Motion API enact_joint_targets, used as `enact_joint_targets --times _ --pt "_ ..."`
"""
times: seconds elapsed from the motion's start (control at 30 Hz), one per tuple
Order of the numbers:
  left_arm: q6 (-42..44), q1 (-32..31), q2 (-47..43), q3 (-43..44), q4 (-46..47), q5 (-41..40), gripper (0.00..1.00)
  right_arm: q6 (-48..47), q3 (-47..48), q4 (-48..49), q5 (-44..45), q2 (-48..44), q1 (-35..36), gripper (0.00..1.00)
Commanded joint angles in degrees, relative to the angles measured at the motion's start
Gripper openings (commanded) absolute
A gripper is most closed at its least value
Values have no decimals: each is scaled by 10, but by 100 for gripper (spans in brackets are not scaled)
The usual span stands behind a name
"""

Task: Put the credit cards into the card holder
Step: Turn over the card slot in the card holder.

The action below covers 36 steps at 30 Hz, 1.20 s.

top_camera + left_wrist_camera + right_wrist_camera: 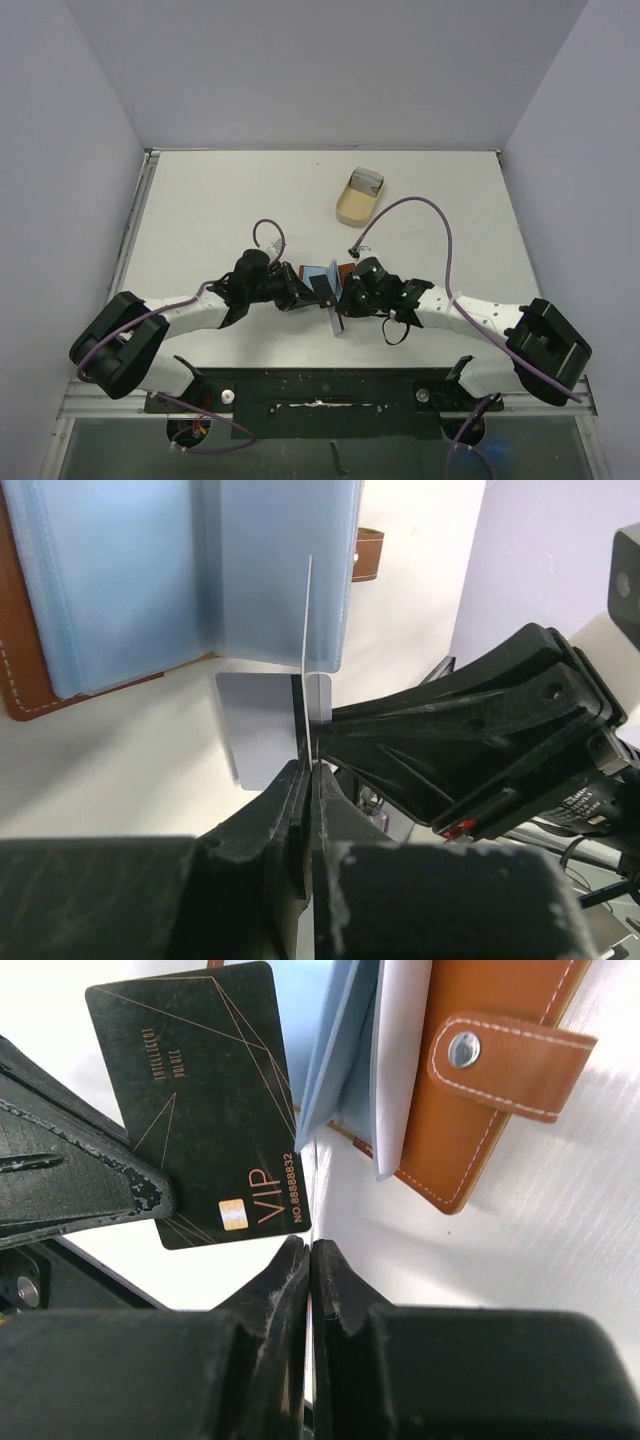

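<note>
The card holder (341,270) lies open at the table's middle, brown leather with pale blue sleeves (120,580); its snap strap shows in the right wrist view (490,1080). My left gripper (308,765) is shut on a black VIP card (200,1110), which stands on edge just in front of the holder and shows edge-on in the left wrist view (308,630). My right gripper (308,1245) is shut on a pale grey card (255,730) with a dark stripe, held close beside the black card. Both grippers (305,292) (348,300) meet in front of the holder.
A tan oval tray (358,197) stands behind the holder, towards the back right. White walls enclose the table on three sides. Purple cables loop over both arms. My right gripper's fingers (450,740) crowd the left wrist view.
</note>
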Motion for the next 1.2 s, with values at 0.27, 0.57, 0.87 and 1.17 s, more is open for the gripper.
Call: enact_joint_targets --times 0.27,0.57,0.87,1.17 --pt "73 -2 46 46 -18 30 0 13 30 -49 17 -58 10 0" --pt "98 -2 59 79 -43 30 0 -5 88 -115 34 -126 -12 0" --pt "104 -5 77 77 -41 31 0 -63 140 -81 46 -76 -89 0" --pt "113 -5 77 80 -54 35 0 -93 133 -23 -19 23 -142 0"
